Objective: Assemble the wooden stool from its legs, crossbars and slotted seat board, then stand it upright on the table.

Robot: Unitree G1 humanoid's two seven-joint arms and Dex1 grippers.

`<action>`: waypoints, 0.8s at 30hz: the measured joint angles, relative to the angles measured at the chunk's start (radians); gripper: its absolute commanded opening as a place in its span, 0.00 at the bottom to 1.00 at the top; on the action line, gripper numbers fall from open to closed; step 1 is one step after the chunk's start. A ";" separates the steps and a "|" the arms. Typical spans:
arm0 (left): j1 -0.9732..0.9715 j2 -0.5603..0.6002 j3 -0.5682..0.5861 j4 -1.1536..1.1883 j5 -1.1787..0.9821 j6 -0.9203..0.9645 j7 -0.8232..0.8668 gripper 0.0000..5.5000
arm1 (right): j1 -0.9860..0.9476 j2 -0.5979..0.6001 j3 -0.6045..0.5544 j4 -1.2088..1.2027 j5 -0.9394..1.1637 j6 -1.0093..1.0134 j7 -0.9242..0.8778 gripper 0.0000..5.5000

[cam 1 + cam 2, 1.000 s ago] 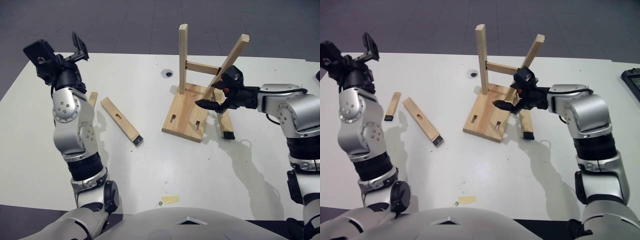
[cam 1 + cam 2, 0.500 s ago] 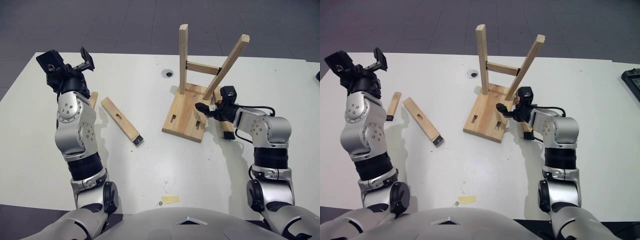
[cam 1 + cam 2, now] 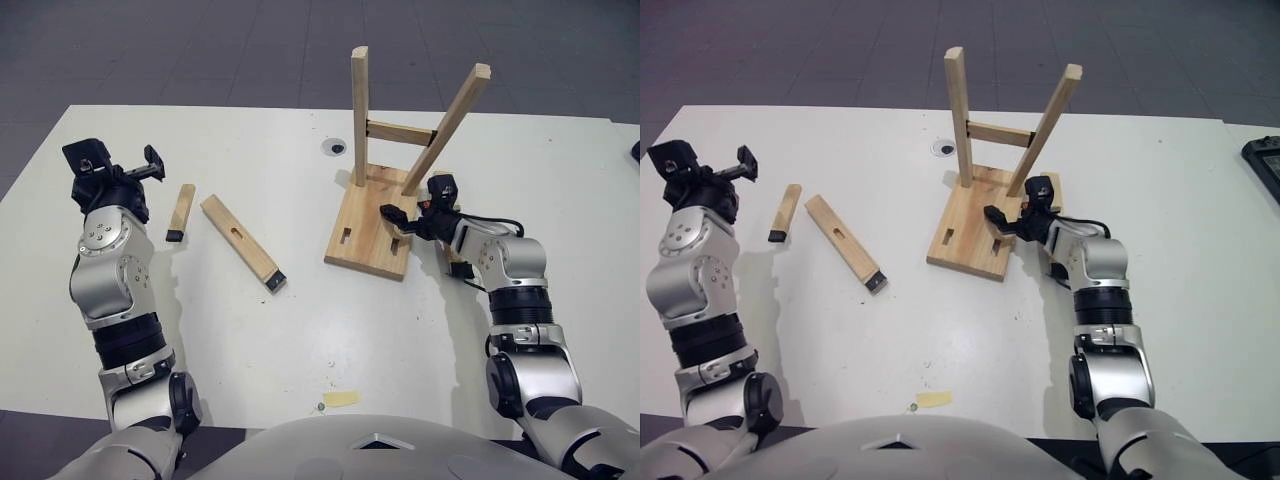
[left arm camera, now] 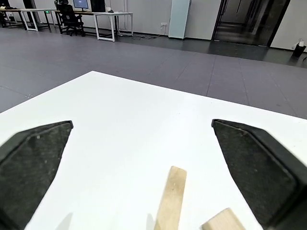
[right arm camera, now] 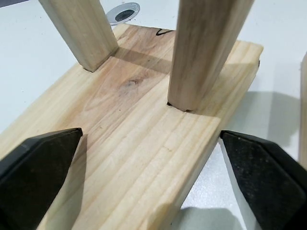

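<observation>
The right gripper (image 5: 150,132) sits low at the right edge of the seat board (image 3: 368,228), its two fingers spread wide on either side of the board's edge and pinching nothing. The board lies flat near the middle of the table (image 3: 300,340) with two legs standing in its far slots: the left leg (image 3: 359,110) upright, the right leg (image 3: 446,128) leaning out to the right, and a crossbar (image 3: 400,132) joining them high up. A strip of wood (image 5: 303,110) lies just right of the board, but I cannot tell which part it is. Well to the left, a loose leg (image 3: 243,256) with a slot lies flat, a short bar (image 3: 180,211) just beyond it, and the left gripper (image 4: 142,123) hovers at the far left, spread and empty, facing the table's far edge. The job looks about half done: the near two slots are open. The next move probably calls for straightening the leaning leg or steadying the board while the left arm fetches the loose leg, and a careless push could topple the standing pair.
</observation>
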 measured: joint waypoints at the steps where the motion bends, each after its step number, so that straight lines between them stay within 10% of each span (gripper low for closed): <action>1: 0.006 0.002 -0.001 0.007 0.001 0.003 -0.008 0.98 | -0.005 -0.004 0.006 0.001 -0.004 -0.012 0.011 0.98; 24: 0.041 0.071 -0.103 0.401 0.031 -0.038 -0.183 0.89 | 0.027 -0.079 -0.131 -0.579 0.278 0.141 0.096 0.98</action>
